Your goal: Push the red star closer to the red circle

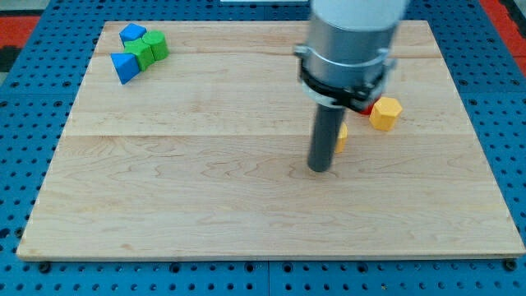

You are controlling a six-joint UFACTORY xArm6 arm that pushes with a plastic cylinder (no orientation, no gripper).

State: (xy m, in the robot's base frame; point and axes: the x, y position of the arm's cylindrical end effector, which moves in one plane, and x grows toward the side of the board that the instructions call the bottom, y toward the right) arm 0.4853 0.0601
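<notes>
Camera view: my tip [319, 168] — a bare rod, no jaws — rests on the wooden board [205, 205], just left of a yellow block [341, 138]. Only a red sliver [369, 107] shows beside the yellow hexagon [385, 113] — shape unclear.

Board [205, 189]: pale wood, visible grain, smooth, faint satin sheen. Blue blocks [125, 66], green blocks [148, 48], yellow hexagon block [385, 113]: painted-looking, smooth, matt to slightly glossy. Rod ending in my tip [319, 169]: dark, matt. Cylinder above rod [353, 37]: grey metal look, brushed, soft shine. Base under board [25, 148]: blue perforated panel, matt.
</notes>
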